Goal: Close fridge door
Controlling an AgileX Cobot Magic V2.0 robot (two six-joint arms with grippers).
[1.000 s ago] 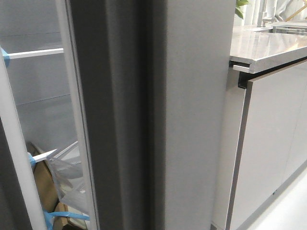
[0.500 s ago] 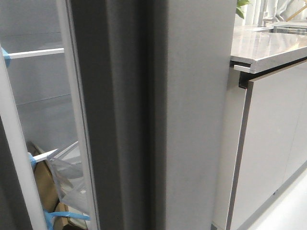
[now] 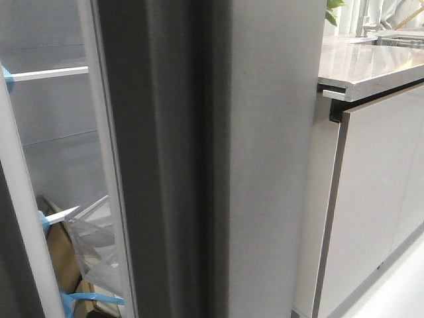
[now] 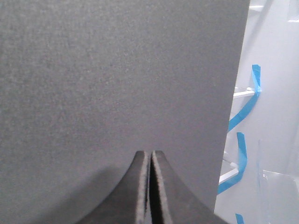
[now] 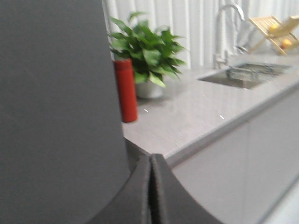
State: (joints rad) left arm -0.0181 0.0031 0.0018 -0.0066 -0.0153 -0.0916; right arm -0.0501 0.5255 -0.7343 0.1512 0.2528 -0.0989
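Observation:
The fridge door (image 4: 117, 70) is a matte dark-grey panel that fills most of the left wrist view. My left gripper (image 4: 150, 153) is shut and empty, its tips right at the door's outer face; I cannot tell whether they touch. In the front view only a sliver of the door (image 3: 8, 278) shows at the lower left, with its white edge strip (image 3: 20, 199). The door stands open and the fridge interior (image 3: 59, 152) shows beside it. My right gripper (image 5: 152, 156) is shut and empty beside a dark-grey fridge panel (image 5: 56, 93). Neither gripper shows in the front view.
The fridge body (image 3: 199, 165) fills the middle of the front view. Inside are white shelves with blue tape (image 4: 243, 112) and a plastic bag (image 3: 93, 245). To the right are a grey countertop (image 3: 371, 66) over pale cabinet fronts (image 3: 377, 199), a red bottle (image 5: 126, 91), a plant (image 5: 147, 51) and a sink with tap (image 5: 243, 74).

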